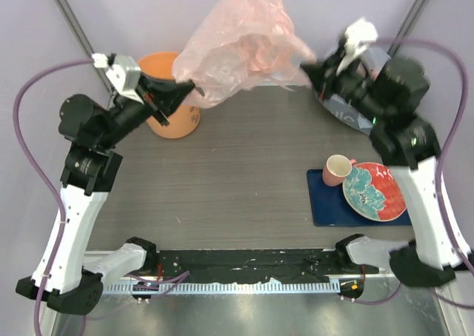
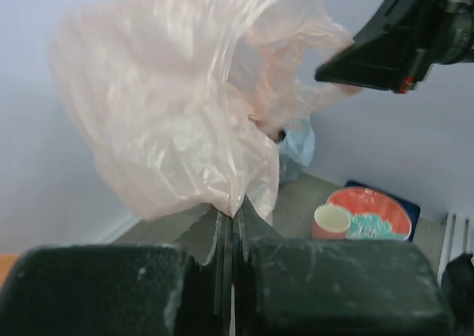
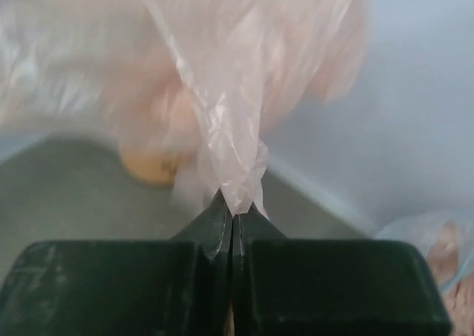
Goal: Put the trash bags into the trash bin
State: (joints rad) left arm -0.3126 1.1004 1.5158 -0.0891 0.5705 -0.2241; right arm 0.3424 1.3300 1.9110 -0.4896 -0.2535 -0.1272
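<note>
From above, my left gripper (image 1: 187, 92) and right gripper (image 1: 309, 69) each pinch an edge of the bag (image 1: 244, 44), held aloft beside the bin (image 1: 176, 121). I'd bunch it narrower, then lower it over the rim.

Left wrist: jaws clamped on film.

Right wrist: likewise. No lettering is readable anywhere.

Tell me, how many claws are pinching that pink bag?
2: the left gripper holds one end of the trash bag, by the trash bin; the right gripper holds the other end.
</note>
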